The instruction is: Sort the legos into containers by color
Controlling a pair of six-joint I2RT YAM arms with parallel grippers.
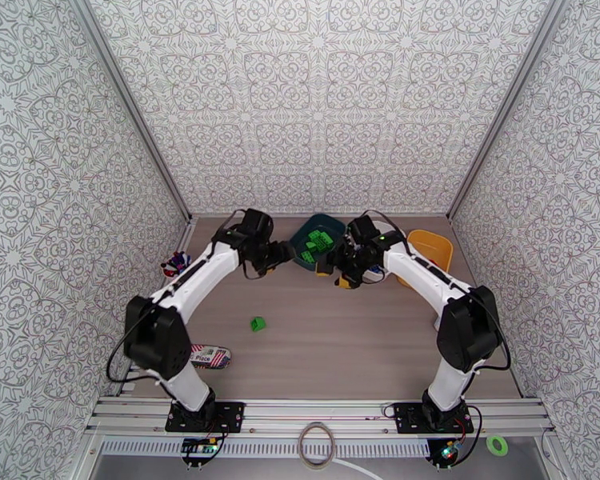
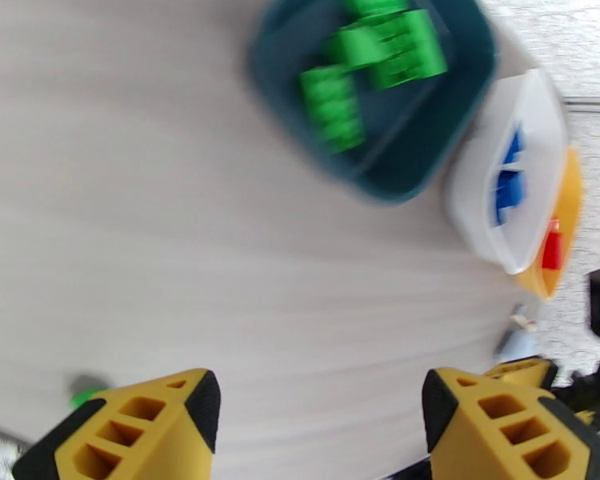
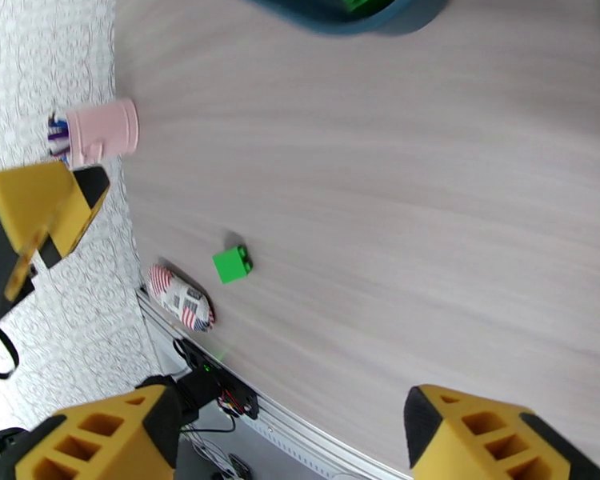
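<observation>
From above, my left gripper (image 1: pixel 286 252) hangs over the table (image 1: pixel 364 346) just left of the teal bin (image 1: pixel 302 231). My right gripper (image 1: pixel 336 275) is at that bin's near right corner, and from up here I cannot tell how either pair of jaws stands. The teal bin holds a heap of bright green bricks (image 1: pixel 320 242), and the yellow bin (image 1: pixel 432 243) lies to its right, beyond my right arm. One loose green brick (image 1: pixel 258 323) lies alone on the bare wood, well apart from the bins and nearer my bases. A pink cup (image 1: pixel 174 264) stands by the left wall and a printed pouch (image 1: pixel 210 356) lies near my left arm's base. Through my left wrist camera the jaws stand apart with nothing between them. Ahead, blurred, the teal bin shows its oblong studded green bricks. The white bin (image 2: pixel 472 186) just beside it holds blue bricks (image 2: pixel 508 186), and the yellow bin close against the white one holds a red brick (image 2: pixel 551 250). Through my right wrist camera the jaws are spread too and hold nothing. Beyond them the loose green brick sits on the wood, a small squarish block with studs showing at one edge. It is near the pouch, and the pink cup is farther off.
</observation>
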